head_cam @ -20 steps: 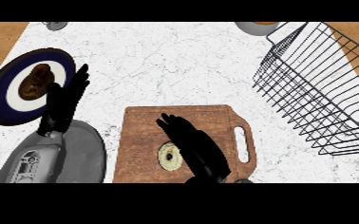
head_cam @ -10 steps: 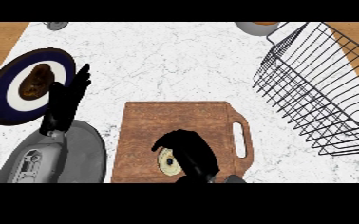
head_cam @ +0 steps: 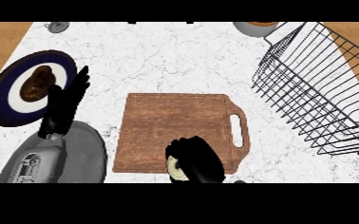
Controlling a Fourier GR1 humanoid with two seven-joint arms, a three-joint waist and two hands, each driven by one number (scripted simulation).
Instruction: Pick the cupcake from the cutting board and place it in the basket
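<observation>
One black right hand (head_cam: pixel 196 160) grips the small pale cupcake (head_cam: pixel 175 166) over the near edge of the brown wooden cutting board (head_cam: pixel 175 123); it's probably light and crushable, best held by its sides.

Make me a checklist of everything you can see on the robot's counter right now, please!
Surface: white marbled counter, with wood showing at the far corners.
Job's things: cupcake held over the cutting board's near edge, mostly hidden by the right hand; wire basket at the right, nothing seen inside.
Clutter: dark-rimmed plate with a brown food item at the left; grey plate under the left forearm; bowl and a small grey object at the far edge.
Hands: right hand curled round the cupcake; left hand open, fingers up, resting at the left.
Cables: nothing seen.
Surroundings: nothing seen.
</observation>
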